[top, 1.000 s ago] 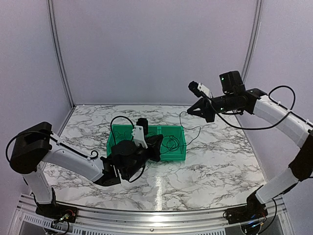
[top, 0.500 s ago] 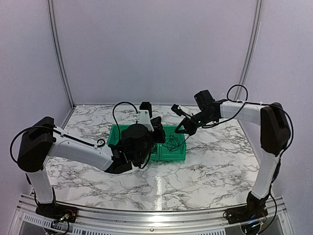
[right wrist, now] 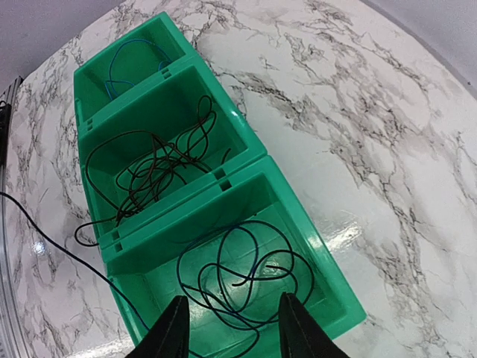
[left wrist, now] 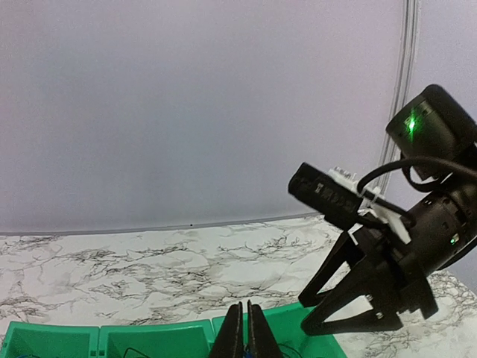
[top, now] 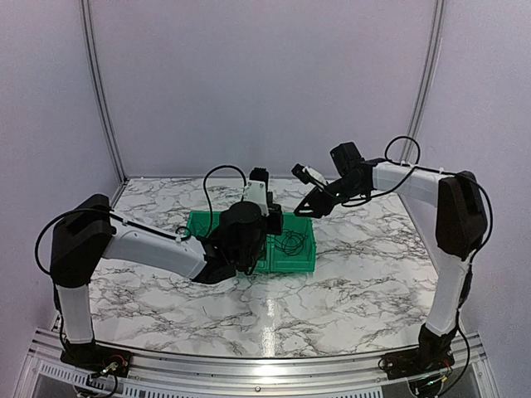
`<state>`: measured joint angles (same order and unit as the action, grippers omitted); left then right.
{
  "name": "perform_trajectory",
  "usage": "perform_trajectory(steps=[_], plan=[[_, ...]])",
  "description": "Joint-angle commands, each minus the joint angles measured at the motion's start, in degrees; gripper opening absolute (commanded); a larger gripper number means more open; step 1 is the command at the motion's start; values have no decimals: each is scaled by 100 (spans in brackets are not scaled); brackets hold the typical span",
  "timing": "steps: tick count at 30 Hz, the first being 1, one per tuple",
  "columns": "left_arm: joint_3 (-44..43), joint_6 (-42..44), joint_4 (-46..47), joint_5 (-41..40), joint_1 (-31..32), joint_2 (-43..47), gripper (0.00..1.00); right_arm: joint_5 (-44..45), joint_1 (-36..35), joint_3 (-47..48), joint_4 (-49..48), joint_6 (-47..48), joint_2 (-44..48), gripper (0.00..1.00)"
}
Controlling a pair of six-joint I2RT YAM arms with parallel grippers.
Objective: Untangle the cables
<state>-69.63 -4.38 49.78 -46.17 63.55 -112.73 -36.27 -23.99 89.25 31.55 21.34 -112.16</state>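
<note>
Let go: my right gripper (right wrist: pixel 235 339) has just opened.
Shut a second ago, its fingers now stand partly apart and empty over the green plastic three-compartment bin (right wrist: pixel 246 160). One thin black cable coil (right wrist: pixel 238 276) lies loose below; the black tangle (right wrist: pixel 153 168) in the middle compartment remains. My left gripper (left wrist: pixel 244 339) is pinched shut; on what, I cannot tell.
</note>
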Motion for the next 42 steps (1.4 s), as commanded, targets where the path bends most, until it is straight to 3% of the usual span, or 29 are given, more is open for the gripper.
perform_trajectory(steps=[1,7,12,18,23,31,36,42], plan=[[-291,170,-271,3,-77,-253,5,96,227,214,141,-44,362,42],[-923,251,-581,233,-147,-830,7,274,420,-139,83,42,1022,43],[-1508,128,-654,625,-188,-1335,7,872,495,-1099,-354,197,2138,43],[-2144,-381,-737,1743,-372,-1957,5,1233,714,-2326,-1219,195,3232,49],[-2428,-1004,-877,2352,-589,-2328,2,901,1129,-2648,-1475,46,3481,49],[-2537,-1182,-1444,2351,-642,-2374,3,594,1302,-2899,-1685,32,3553,48],[-2545,-1223,-1809,2364,-650,-2232,19,506,1294,-2970,-1709,69,3504,47],[-2478,-1223,-2094,2508,-659,-1903,51,605,1300,-3043,-1718,203,3477,47]])
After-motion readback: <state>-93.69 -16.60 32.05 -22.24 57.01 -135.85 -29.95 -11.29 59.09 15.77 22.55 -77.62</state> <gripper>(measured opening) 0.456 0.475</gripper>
